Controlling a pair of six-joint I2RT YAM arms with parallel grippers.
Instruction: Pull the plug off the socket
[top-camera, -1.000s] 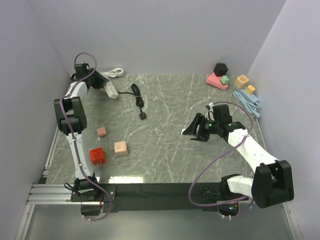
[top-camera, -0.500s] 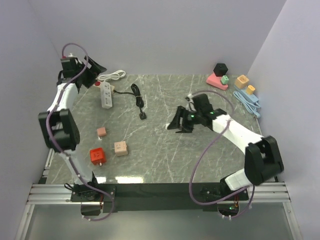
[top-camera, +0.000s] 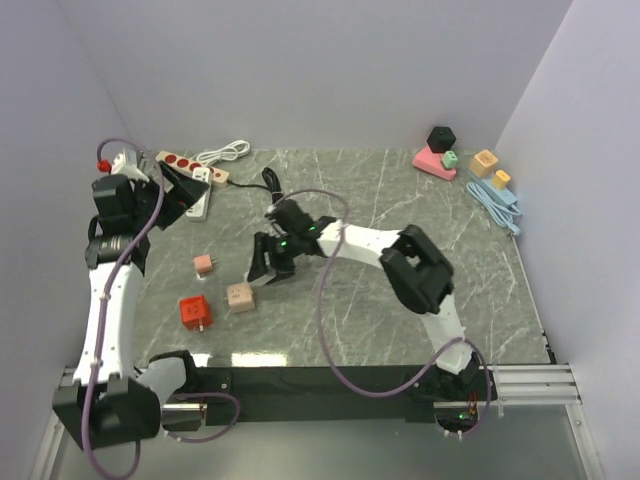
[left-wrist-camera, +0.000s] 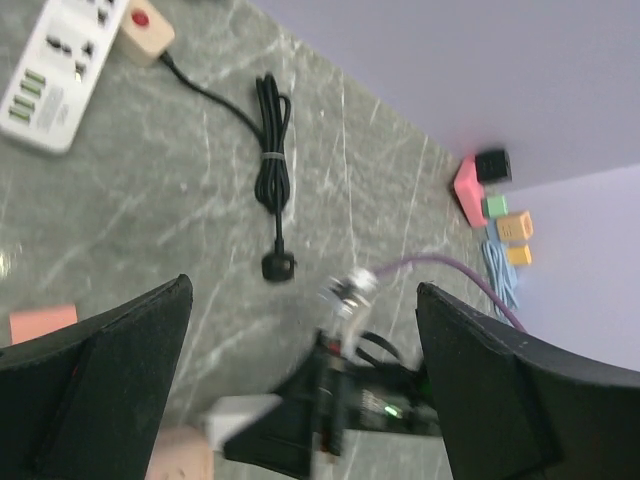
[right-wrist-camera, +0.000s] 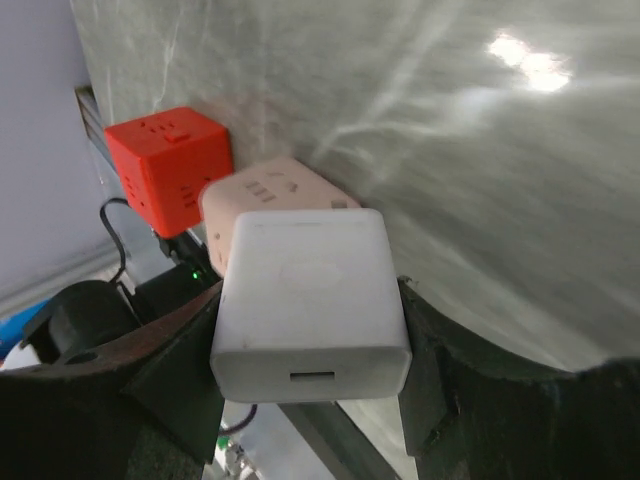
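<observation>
Swung across the desk (top-camera: 470, 300) since the earlier frame, the white plug (right-wrist-camera: 310, 300) is pinched in the right gripper (top-camera: 266, 270) near the pink cube (top-camera: 240, 296), well apart from the power strip (left-wrist-camera: 55, 75); the left gripper (left-wrist-camera: 300, 290) is spread wide. The plug should be lowered level before release.

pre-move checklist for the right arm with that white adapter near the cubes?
1. Right pincer grip on white adapter: ok, clamped on both sides.
2. Adapter clear of pink cube socket: cannot tell, they overlap in the wrist view.
3. Left pincer open and holding nothing: ok.
4. White power strip flat on the table: no, its far end lies on the beige power strip.
5. Black cable clear of the right arm: cannot tell, its plug end lies close by.
</observation>
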